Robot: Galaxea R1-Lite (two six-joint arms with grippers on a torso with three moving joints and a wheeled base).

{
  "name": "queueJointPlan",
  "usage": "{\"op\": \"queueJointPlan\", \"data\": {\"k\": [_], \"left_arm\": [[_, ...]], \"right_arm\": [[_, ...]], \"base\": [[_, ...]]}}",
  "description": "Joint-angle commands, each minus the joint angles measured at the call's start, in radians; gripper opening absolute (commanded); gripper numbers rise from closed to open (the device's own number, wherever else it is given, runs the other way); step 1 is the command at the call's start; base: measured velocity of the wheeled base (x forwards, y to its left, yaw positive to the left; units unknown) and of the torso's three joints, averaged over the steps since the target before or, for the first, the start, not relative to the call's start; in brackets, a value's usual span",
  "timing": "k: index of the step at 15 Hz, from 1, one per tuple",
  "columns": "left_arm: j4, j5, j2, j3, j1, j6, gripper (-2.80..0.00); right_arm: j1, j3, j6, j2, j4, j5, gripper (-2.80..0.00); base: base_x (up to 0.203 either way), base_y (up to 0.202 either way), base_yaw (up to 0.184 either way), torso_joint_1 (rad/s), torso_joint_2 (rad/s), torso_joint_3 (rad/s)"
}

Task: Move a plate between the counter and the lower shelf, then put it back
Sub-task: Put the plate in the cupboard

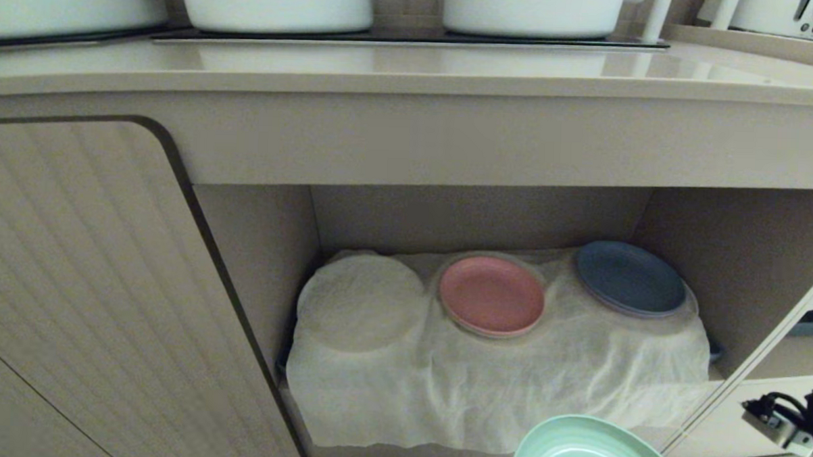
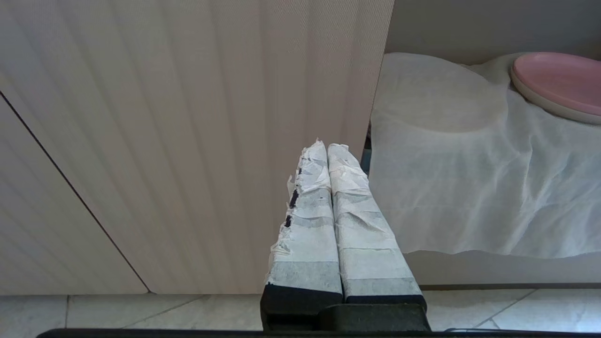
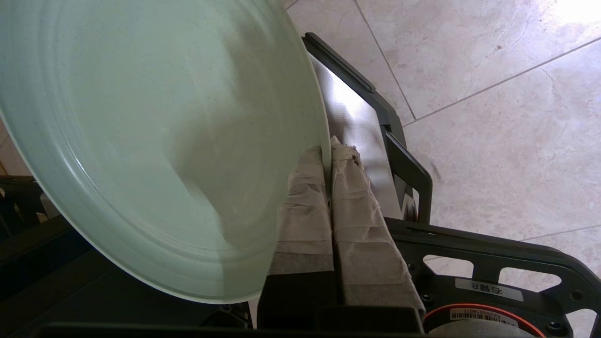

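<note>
Mint-green plate (image 3: 155, 141) pinched by its rim between the taped fingers (image 3: 305, 206) of the right gripper (image 3: 327, 152), jaws clenched on that one edge, nearly the whole disc hanging out to one side of the grip and well clear of the jaws. Seen from the head camera low in front of the lower shelf (image 1: 495, 387), not yet inside it and not on the counter (image 1: 412, 70) above.

Left gripper (image 2: 327, 148) closed on nothing, parked beside the ribbed cupboard door (image 2: 188, 141), well apart from the plate.

Risks, as judgement only:
- Thin edge grip, smooth matte plastic, long overhang: likely to pivot or slip out of the jaws under any jolt.
- Wrinkled off-white cloth (image 1: 482, 393) ahead of the jaws: could snag the plate's far rim and bunch up, or drag toward the pink plate (image 1: 492, 296) and dark blue plate (image 1: 629, 277).
- Round bump (image 1: 360, 301) under the cloth beyond the jaws: uneven seat, plate likely to rock or slide if released on its slope.
- Thick counter front just above the opening, side wall close on the right: far rim could clip either on the way in.
</note>
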State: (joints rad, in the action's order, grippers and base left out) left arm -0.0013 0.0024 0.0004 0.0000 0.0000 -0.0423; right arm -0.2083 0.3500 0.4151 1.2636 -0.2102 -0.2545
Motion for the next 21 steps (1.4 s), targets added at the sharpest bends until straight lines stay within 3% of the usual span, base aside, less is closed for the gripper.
{"op": "queueJointPlan", "data": {"k": [1,9,21], "left_arm": [[0.000,0.001,0.000,0.000,0.000,-0.001,-2.80],[0.000,0.001,0.000,0.000,0.000,-0.001,-2.80],[0.000,0.001,0.000,0.000,0.000,-0.001,-2.80]], "right_arm": [[0.000,-0.006,-0.002,-0.001,-0.001,-0.002,-2.80],[0.000,0.031,-0.009,0.010,0.002,0.004,-2.80],[-0.007,0.244,-0.038,0.292,0.100,0.000,-2.80]], "base": [[0.000,0.000,0.000,0.000,0.00,0.000],[0.000,0.000,0.000,0.000,0.00,0.000],[0.000,0.000,0.000,0.000,0.00,0.000]]}}
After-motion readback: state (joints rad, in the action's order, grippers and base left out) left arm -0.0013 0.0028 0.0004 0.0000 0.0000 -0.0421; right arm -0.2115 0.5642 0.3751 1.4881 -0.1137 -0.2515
